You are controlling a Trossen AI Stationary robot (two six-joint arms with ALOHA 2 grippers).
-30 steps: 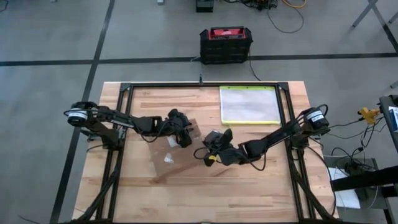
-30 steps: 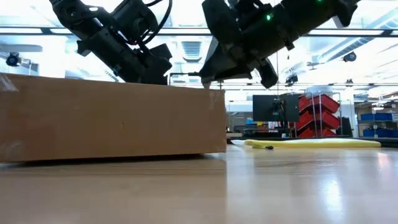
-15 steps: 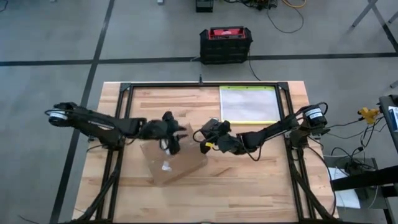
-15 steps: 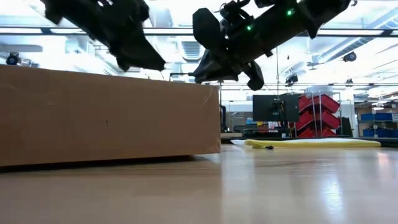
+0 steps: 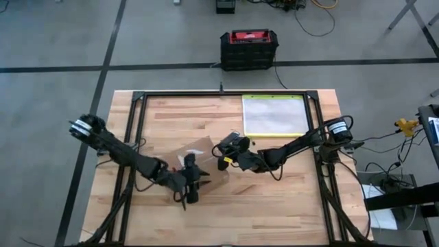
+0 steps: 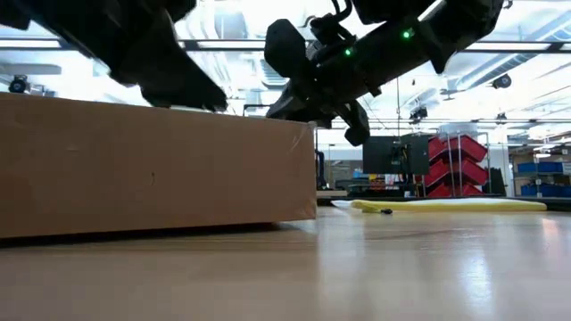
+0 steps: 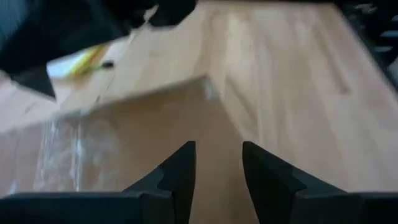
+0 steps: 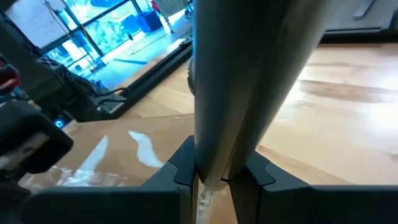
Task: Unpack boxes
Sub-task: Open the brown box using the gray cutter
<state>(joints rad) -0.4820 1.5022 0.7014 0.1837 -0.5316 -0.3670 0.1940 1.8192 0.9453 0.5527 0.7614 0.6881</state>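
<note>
The flat brown carton (image 5: 207, 156) lies on its broad face mid-table, its side wall filling the left half of the low view (image 6: 152, 165). Shiny tape (image 7: 62, 149) crosses its top. My left gripper (image 5: 191, 189) is open above the carton's near part, the fingers (image 7: 217, 171) astride bare cardboard; whether they touch it, I cannot tell. My right gripper (image 5: 223, 147) hangs over the carton's far right corner (image 6: 312, 111), shut on a grey tool (image 8: 249, 74). My right gripper pinches the grey tool's narrow end (image 8: 208, 174) between its two fingers (image 8: 180, 168). The tool runs on from the fingers as a long, widening grey bar. It is lifted clear, over the taped top of the carton (image 8: 143, 149).
A clear pouch with a yellow-green edge (image 5: 274, 115) lies flat at the table's far right (image 6: 446, 206). A black-and-red case (image 5: 250, 49) stands on the floor beyond the far edge. A black frame (image 5: 137, 137) borders the wooden top. Bare wood spreads to the near right.
My left gripper has swung from the carton's far part across it toward the table's near edge. My right gripper has drawn a little toward the far edge and left, still shut on the tool. The carton shifted slightly early on, then stayed put.
</note>
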